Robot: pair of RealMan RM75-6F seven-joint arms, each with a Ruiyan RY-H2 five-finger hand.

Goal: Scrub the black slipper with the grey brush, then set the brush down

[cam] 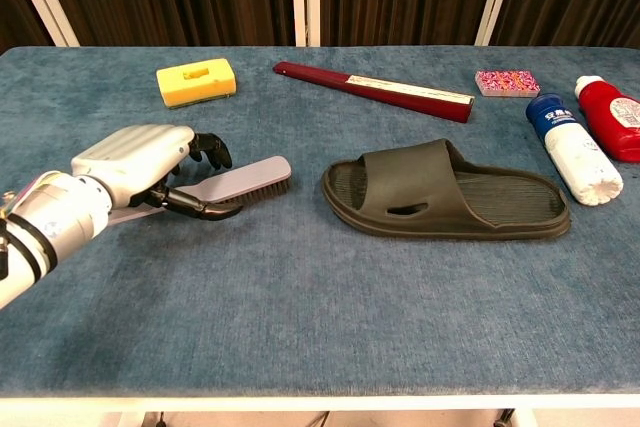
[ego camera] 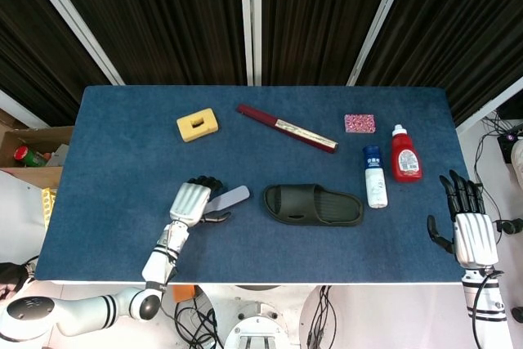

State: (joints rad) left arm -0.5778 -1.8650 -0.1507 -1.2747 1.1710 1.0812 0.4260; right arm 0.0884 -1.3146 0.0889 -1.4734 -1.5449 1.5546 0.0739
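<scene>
My left hand (cam: 135, 162) lies over the handle of the long grey plastic scrubbing brush (cam: 240, 180), dark fingers (cam: 205, 147) curled across the top and thumb along its near side, not yet gripping it while it rests flat on the blue felt-covered table (cam: 300, 317). The chest view shows that thumb on the near side of the brush; the head view shows it too. The brush's bristled end points toward the black rubber slipper (cam: 445, 192), which lies just beside it, not touching, near the table's middle. Only the head view shows my right hand (ego camera: 467, 218), at the table's right edge near the front corner: upright, fingers straight and spread, holding nothing, well apart from the slipper.
</scene>
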